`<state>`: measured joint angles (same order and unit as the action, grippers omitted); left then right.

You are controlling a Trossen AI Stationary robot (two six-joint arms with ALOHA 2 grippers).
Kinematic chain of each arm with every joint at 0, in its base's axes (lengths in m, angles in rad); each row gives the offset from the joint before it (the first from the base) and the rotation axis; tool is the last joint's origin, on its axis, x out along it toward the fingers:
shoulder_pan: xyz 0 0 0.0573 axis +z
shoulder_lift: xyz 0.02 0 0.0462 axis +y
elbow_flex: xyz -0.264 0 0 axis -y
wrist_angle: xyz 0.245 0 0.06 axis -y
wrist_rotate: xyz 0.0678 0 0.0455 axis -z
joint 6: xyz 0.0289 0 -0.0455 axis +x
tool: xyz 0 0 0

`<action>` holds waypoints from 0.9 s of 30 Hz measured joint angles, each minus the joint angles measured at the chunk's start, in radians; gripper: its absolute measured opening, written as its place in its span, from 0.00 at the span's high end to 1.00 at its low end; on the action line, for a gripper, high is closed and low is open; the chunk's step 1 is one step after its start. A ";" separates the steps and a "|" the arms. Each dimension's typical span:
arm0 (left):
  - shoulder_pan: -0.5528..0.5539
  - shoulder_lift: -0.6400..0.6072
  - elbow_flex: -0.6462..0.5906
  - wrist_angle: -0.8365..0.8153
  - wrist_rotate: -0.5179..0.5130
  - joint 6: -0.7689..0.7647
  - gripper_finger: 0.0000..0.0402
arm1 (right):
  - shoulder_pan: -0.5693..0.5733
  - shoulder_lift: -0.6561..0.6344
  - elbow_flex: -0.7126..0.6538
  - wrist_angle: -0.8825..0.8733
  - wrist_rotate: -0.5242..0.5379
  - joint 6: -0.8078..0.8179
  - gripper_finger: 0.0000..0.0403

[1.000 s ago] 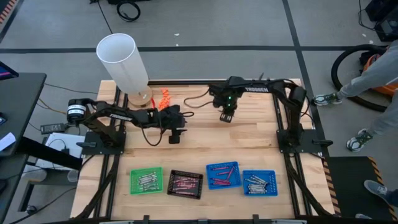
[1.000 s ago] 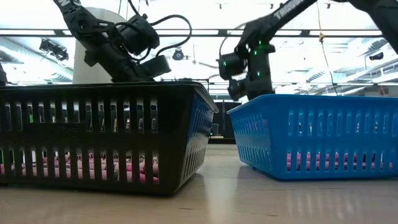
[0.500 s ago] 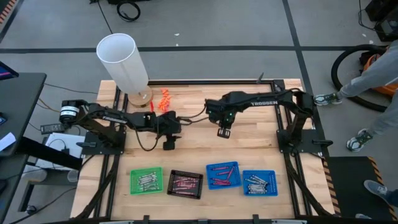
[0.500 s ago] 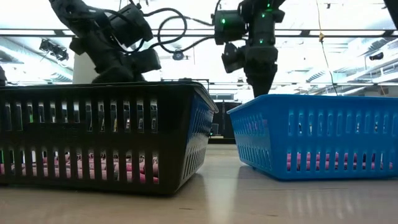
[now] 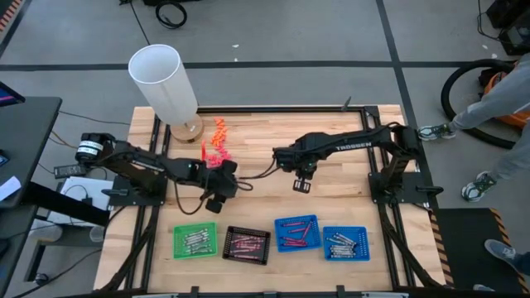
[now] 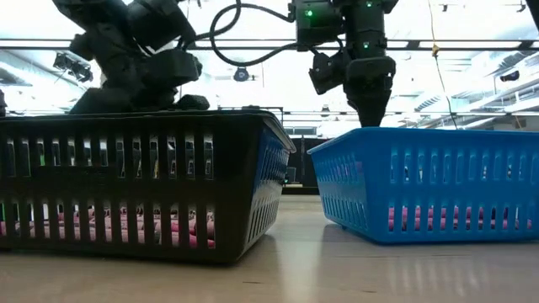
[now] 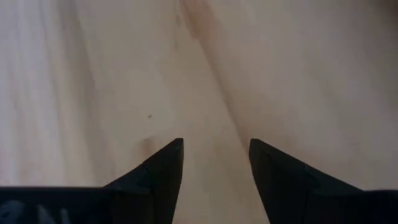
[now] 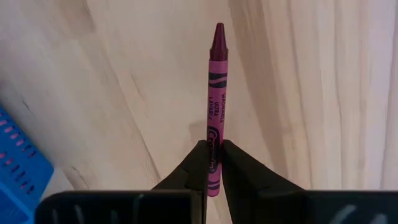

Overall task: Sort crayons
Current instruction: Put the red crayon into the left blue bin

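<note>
My right gripper hangs over the middle of the table, pointing down, shut on a magenta crayon. Open, my left gripper slants down over bare wood left of it, with nothing between its fingers. Along the near edge stand a green tray, a black tray and two blue trays, each with several crayons lying on its floor. One red crayon lies on the wood at the far left. My right gripper pinches the magenta crayon between its two fingers near the crayon's blunt end. The crayon runs on past the fingertips, its pointed tip away from the gripper. It is lifted clear of the table.
A tall white cylinder stands at the far left corner. Beside it lie chunky orange pieces and pink pieces. A person's legs and shoes show beyond the table's right side. Bare wood lies between the grippers and the trays.
Both grippers have come toward the table's near edge and the trays. My right gripper has gone the farther way and stays shut. My left gripper has also drifted a little toward the table's left edge and stays open.
</note>
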<state>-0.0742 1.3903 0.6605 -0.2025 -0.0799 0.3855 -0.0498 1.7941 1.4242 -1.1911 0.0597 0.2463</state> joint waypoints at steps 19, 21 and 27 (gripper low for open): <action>-0.017 0.000 0.000 -0.016 -0.365 0.336 0.52 | 0.237 -0.025 0.000 -0.138 -0.023 0.101 0.89; -0.010 0.000 0.000 -0.015 -0.369 0.323 0.52 | 0.272 -0.026 0.000 -0.137 -0.037 0.125 0.89; 0.005 0.000 0.000 0.025 -0.368 0.239 0.52 | 0.370 -0.026 0.000 -0.064 -0.086 0.213 0.89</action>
<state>-0.0694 1.3907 0.6605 -0.1778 -0.4479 0.6246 0.3199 1.7679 1.4239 -1.2550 -0.0263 0.4598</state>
